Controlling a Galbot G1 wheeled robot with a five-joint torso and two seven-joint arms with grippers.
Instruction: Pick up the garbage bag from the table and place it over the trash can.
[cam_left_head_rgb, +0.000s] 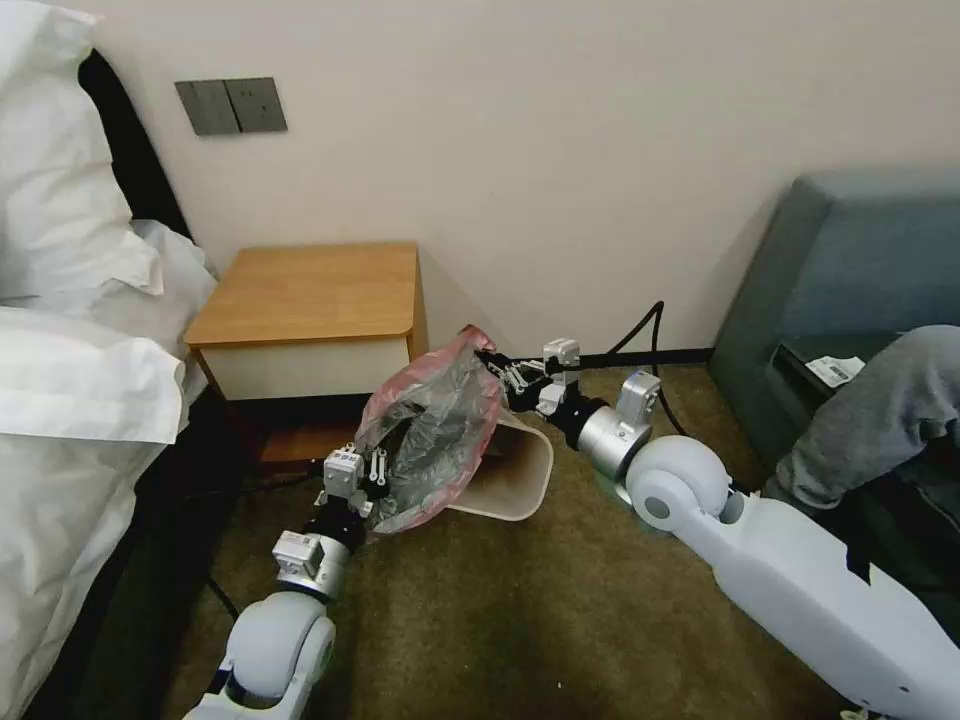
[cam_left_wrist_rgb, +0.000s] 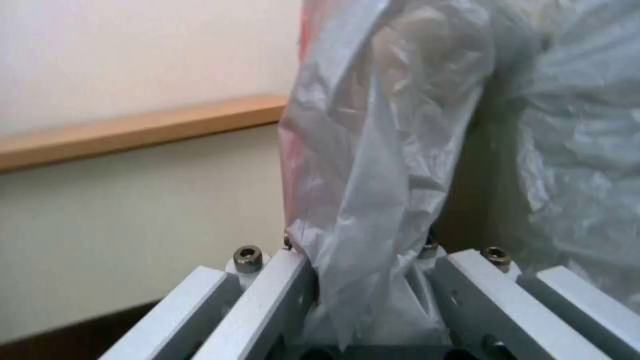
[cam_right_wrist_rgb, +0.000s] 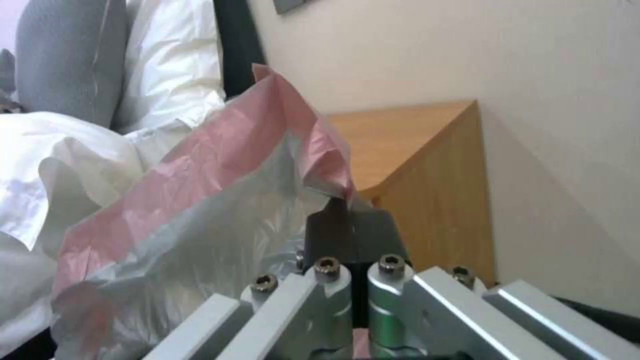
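Holding the garbage bag (cam_left_head_rgb: 430, 440) stretched between both grippers, mouth spread wide, presumably so it can slip over the rim. Left gripper (cam_left_head_rgb: 375, 470) clamping the bag's near edge at 7 o'clock of the bag; in the left wrist view, plastic bunching between closed fingers (cam_left_wrist_rgb: 293, 280). Right gripper (cam_left_head_rgb: 492, 362) pinching the pinkish-red band at 1 o'clock, dark fingertips (cam_right_wrist_rgb: 350, 235) pressed together on the film. Lying tipped on the carpet just at 4 o'clock of the bag: the cream trash can (cam_left_head_rgb: 515, 475), touching the plastic, not yet covered. Standing at 11 o'clock: the bedside table (cam_left_head_rgb: 310, 295). Showing no legible brand or writing.
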